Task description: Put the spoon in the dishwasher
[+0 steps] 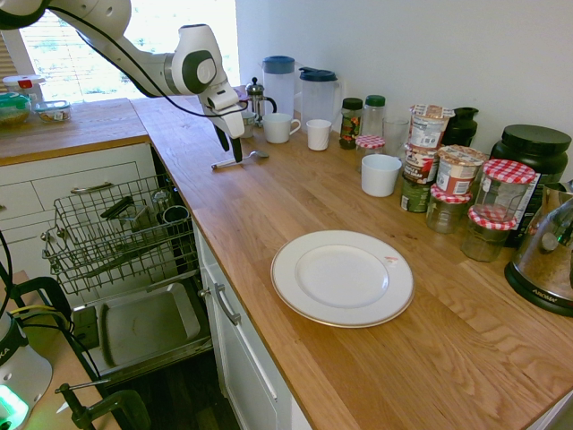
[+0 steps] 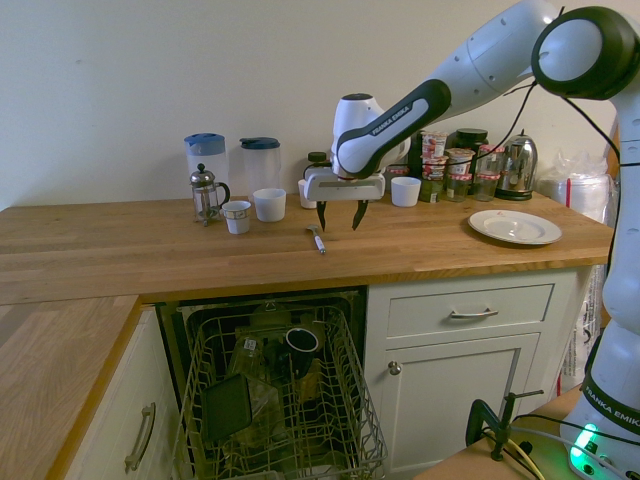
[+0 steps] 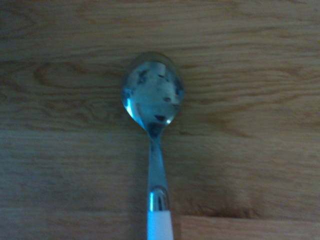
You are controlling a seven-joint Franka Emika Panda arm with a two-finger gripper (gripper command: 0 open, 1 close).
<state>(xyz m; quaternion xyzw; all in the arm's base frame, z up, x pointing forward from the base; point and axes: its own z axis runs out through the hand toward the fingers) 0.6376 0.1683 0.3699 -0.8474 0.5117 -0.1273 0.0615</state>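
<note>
On my side of things I can read "FRANKA EMIKA" in white capitals along the arm (image 2: 395, 122) and again at its base, and the kettle (image 2: 517, 167) carries a small "AROMA" on its bottom band in the first exterior view. My gripper (image 2: 342, 222) points down with its two dark fingers spread wide and nothing between them that I can see gripped, just by the spoon (image 2: 317, 240), which lies on the wooden counter (image 2: 240, 255) above the dishwasher (image 2: 275, 400).
</note>
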